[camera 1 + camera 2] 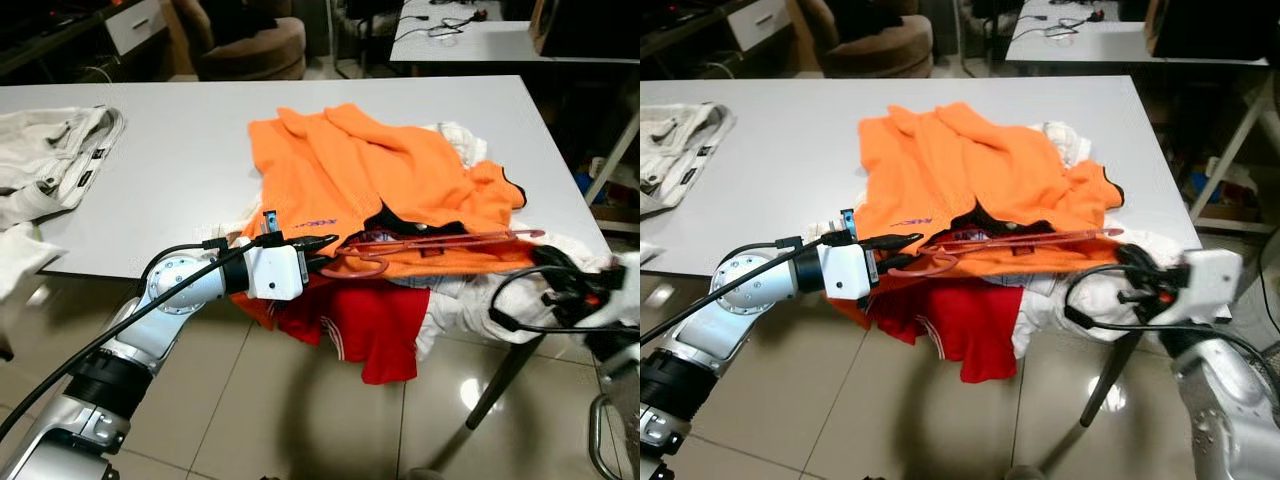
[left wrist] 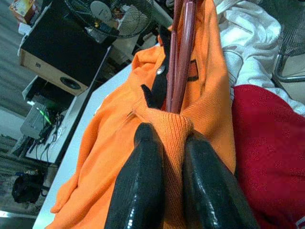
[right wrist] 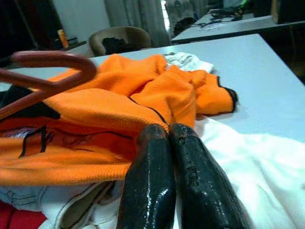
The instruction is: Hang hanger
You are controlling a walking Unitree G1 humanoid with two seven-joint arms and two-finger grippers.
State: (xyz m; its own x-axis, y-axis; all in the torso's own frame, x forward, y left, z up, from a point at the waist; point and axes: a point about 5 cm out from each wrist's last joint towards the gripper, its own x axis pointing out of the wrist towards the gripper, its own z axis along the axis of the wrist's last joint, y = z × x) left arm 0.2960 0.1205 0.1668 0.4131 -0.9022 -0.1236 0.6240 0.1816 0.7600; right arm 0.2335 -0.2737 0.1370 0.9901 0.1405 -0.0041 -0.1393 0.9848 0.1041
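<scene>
An orange shirt (image 1: 380,180) lies spread on the white table (image 1: 170,150), its collar at the front edge. A dark red hanger (image 1: 440,240) lies across that collar, with its hook (image 1: 365,268) toward my left gripper. My left gripper (image 1: 332,243) reaches in from the left and is shut on a fold of the orange shirt's edge (image 2: 164,126), right where the hanger's bars (image 2: 181,57) begin. My right gripper (image 1: 1127,257) is at the hanger's other end, shut, with its tips (image 3: 169,131) against the orange shirt and the white cloth (image 3: 248,162). The hanger's rounded end (image 3: 52,59) curves just beyond it.
A red garment (image 1: 370,320) and white clothes (image 1: 470,300) hang over the table's front edge. Pale trousers (image 1: 50,160) lie at the table's left end. A table leg (image 1: 500,385) slants to the tiled floor. A brown chair (image 1: 250,45) and another table (image 1: 480,40) stand behind.
</scene>
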